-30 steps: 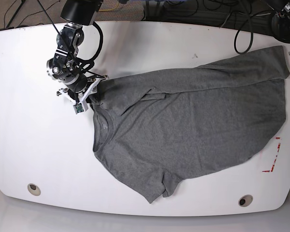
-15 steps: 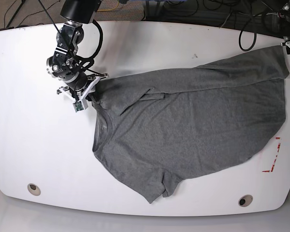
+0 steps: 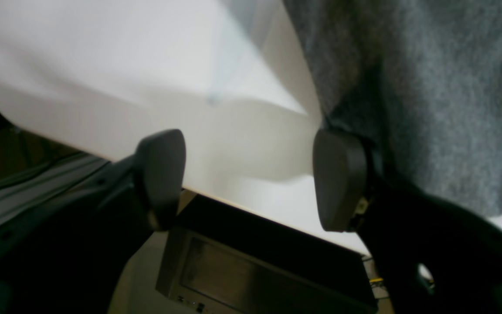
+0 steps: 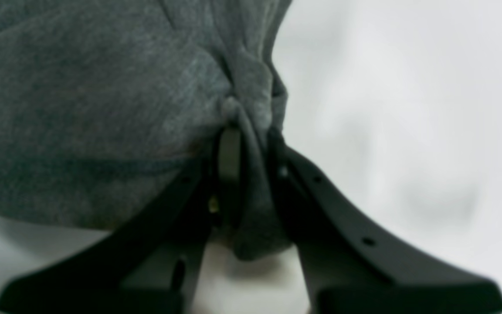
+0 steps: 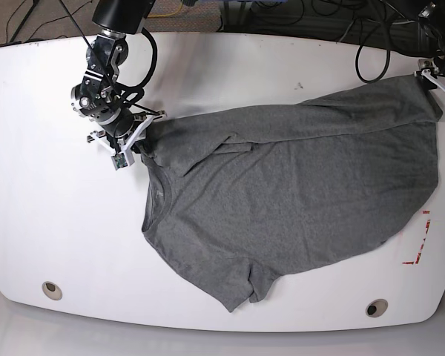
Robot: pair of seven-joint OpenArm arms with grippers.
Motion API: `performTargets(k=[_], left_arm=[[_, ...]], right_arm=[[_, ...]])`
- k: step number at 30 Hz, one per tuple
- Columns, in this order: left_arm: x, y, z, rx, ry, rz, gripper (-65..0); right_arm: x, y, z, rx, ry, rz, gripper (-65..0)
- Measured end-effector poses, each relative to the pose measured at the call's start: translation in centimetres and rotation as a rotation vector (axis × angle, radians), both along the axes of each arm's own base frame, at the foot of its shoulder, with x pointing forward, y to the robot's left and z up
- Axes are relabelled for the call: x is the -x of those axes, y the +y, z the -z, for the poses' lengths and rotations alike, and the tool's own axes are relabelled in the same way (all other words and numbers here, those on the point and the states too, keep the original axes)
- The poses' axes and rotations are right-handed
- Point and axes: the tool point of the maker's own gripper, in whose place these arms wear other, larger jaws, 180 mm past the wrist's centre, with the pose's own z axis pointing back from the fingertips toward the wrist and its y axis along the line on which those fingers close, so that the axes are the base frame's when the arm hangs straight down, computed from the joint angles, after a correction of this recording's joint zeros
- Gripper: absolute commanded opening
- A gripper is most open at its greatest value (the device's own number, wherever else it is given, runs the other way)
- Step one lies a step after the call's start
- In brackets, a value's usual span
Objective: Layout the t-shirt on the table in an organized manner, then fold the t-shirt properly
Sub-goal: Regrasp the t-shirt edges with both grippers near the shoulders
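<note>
T-shirt (image 5: 297, 193) lies crosswise — collar left, hem right.

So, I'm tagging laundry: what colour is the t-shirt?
Dark heather grey t-shirt, clearest in the base view.

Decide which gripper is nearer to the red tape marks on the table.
Left. The left gripper sits at the table's far corner above the red tape marks; the right gripper, clamping the t-shirt, is across the table.
</note>
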Motion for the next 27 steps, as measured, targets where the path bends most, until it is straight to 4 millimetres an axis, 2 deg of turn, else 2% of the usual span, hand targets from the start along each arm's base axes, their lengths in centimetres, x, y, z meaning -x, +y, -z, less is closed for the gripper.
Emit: performTargets(k=[9, 18, 22, 27], left_arm=[[-0.2, -0.5, -0.5, 0.017, -0.009, 0.008, -23.1], [-0.4, 1.2, -4.0, -0.096, -0.04, 0.032, -23.1], [-1.3, 1.5, -6.1, -0.149, -0.077, 0.046, -23.1], [-2.3, 1.0, -6.4, -0.147, -0.103, 0.064, -23.1]], right_arm=[[0.0, 0.0, 0.0, 0.0, 0.001, 0.0, -56.8], [0.0, 0.0, 0.0, 0.001, 0.001, 0.0, -56.8], [0.0, 0.0, 0.0, 0.0, 0.001, 0.0, -56.8], [0.0, 0.0, 0.0, 0.0, 0.0, -0.001, -56.8]])
